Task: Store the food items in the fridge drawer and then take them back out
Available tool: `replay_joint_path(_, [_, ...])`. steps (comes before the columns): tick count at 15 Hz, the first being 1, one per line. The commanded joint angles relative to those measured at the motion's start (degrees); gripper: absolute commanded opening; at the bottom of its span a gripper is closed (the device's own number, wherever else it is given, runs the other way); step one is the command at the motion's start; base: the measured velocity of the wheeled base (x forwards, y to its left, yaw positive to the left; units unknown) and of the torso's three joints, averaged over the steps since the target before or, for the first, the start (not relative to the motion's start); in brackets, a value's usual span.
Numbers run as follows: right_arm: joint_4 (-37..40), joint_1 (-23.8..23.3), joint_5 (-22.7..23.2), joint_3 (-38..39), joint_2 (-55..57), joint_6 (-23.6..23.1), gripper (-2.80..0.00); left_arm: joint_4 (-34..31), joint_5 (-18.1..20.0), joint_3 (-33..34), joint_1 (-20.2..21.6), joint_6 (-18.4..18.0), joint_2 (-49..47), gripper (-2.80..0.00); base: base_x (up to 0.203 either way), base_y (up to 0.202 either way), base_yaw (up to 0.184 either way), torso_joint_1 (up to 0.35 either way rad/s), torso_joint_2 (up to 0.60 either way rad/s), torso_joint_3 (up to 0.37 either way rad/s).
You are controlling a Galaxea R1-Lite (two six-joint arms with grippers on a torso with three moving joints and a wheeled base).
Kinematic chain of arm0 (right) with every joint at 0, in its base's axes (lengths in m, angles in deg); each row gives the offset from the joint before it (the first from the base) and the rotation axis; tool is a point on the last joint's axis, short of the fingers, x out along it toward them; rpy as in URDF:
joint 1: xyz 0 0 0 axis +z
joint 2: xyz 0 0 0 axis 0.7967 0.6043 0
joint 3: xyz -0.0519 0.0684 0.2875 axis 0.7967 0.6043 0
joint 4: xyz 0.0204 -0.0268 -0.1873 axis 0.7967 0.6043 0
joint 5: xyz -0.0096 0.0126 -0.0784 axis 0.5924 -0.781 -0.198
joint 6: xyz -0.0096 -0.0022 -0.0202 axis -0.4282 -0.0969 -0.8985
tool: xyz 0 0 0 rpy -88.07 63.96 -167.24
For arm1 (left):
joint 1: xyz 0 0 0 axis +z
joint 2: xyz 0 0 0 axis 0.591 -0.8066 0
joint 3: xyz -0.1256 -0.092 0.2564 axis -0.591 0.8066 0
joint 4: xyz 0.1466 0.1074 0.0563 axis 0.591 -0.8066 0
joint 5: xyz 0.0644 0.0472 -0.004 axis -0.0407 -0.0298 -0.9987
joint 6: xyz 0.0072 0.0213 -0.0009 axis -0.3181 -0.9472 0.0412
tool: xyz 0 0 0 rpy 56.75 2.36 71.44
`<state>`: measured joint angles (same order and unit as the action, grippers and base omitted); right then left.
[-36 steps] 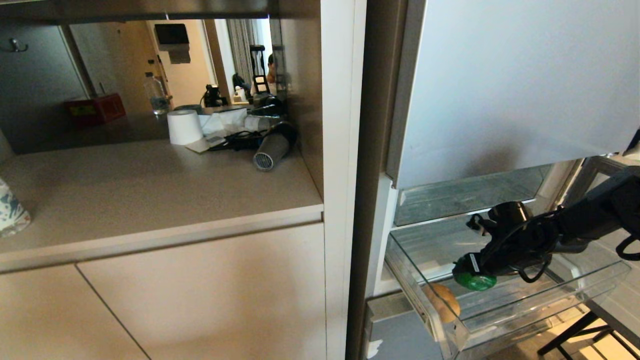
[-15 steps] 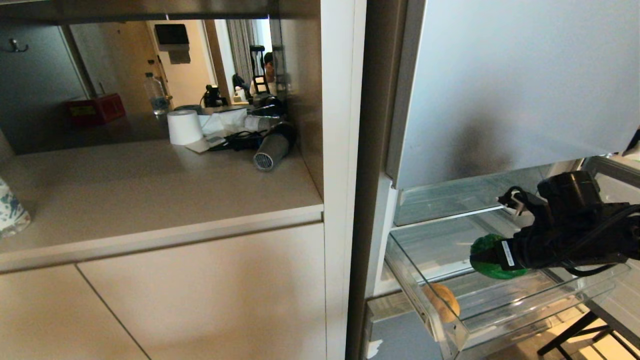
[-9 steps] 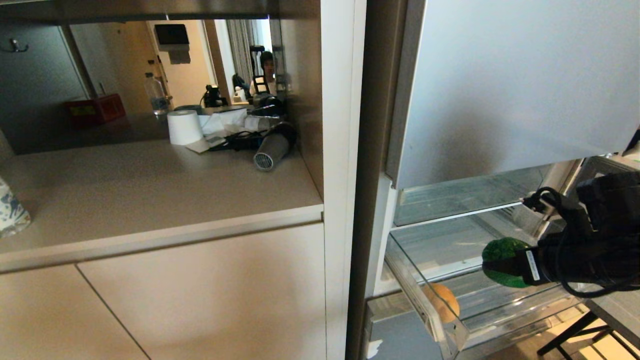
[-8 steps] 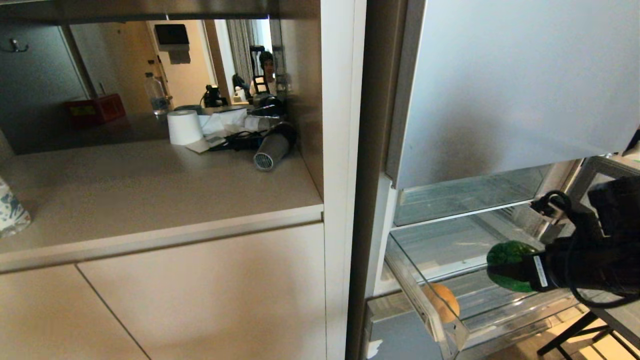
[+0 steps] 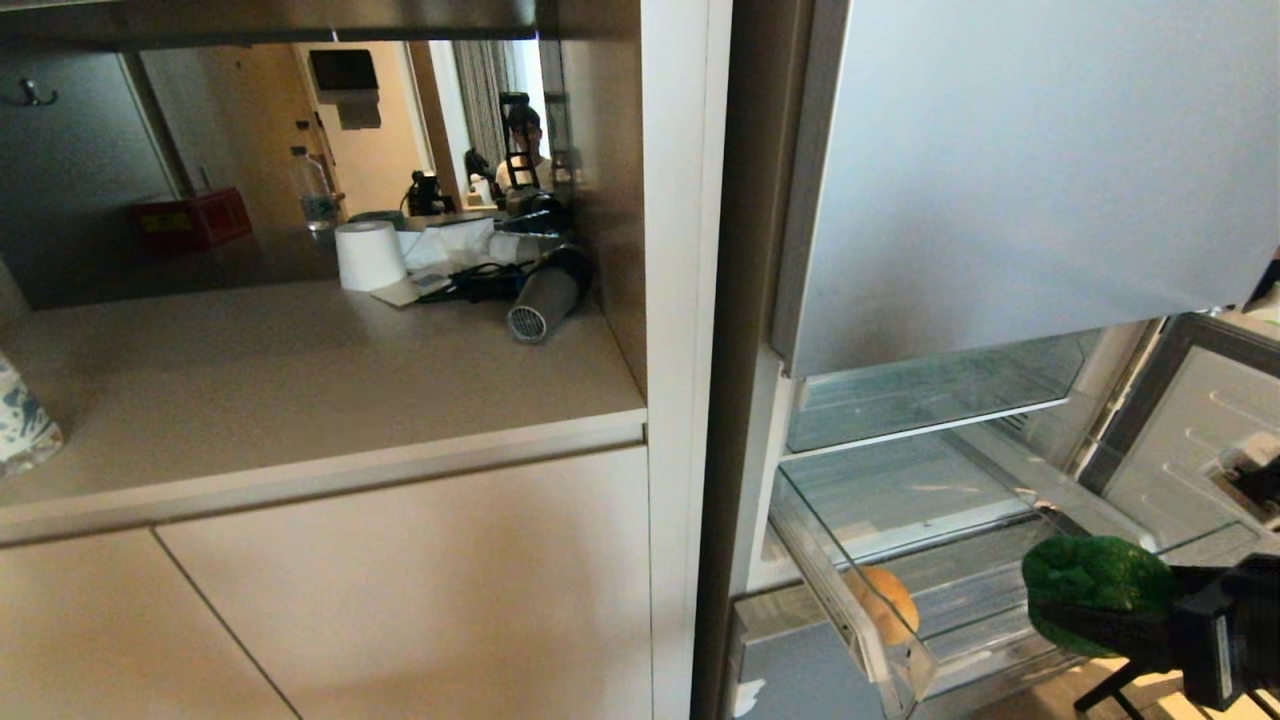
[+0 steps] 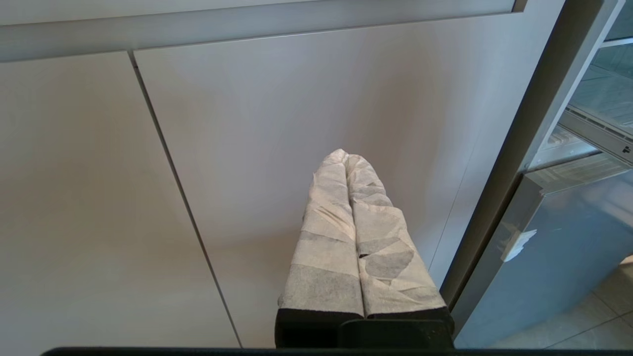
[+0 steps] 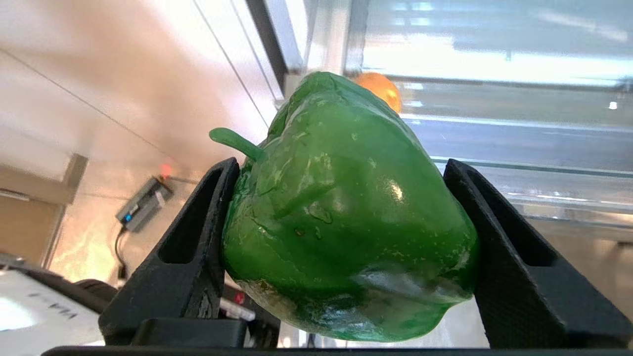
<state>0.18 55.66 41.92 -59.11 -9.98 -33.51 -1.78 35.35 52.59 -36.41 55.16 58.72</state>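
My right gripper (image 5: 1080,608) is shut on the glossy green bell pepper (image 5: 1095,578), its black fingers pressing both sides (image 7: 346,212). It holds the pepper in the air at the lower right, outside and in front of the fridge drawer's front wall. The clear fridge drawer (image 5: 990,640) stands pulled out under a glass shelf. The orange lies in the drawer's left front corner, and it shows behind the pepper (image 7: 383,89) in the right wrist view. My left gripper (image 6: 346,157) is parked, shut and empty, facing a beige cabinet door.
The silver-blue upper fridge door (image 5: 1000,170) is above the drawer. On the counter to the left lie a paper roll (image 5: 368,253), a hair dryer (image 5: 545,295), a red box (image 5: 190,218) and a water bottle (image 5: 312,190). A person shows in the mirror behind.
My right gripper has lifted the pepper out of the drawer and drawn it back toward the lower right. The orange and drawer have stayed put.
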Motion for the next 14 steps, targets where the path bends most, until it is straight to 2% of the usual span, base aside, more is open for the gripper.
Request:
replay_joint_path(1, [0.1, 0.1, 0.2, 0.9, -4.8, 0.0, -2.80, 0.0, 0.0, 0.6, 0.0, 0.0, 0.1, -2.80, 0.000, 0.000, 0.000, 0.000, 0.00, 0.000])
replay_joint_path(5, [0.2, 0.0, -0.2, 2.3, -7.6, -0.1, -2.80, 0.0, 0.0, 0.6, 0.0, 0.0, 0.1, -2.80, 0.002, -0.001, 0.025, -0.001, 0.00, 0.002])
replay_joint_path(14, [0.2, 0.1, 0.1, 4.3, -11.1, -0.3, -2.80, 0.0, 0.0, 0.6, 0.0, 0.0, 0.1, -2.80, -0.001, -0.009, 0.174, 0.001, 0.00, 0.002])
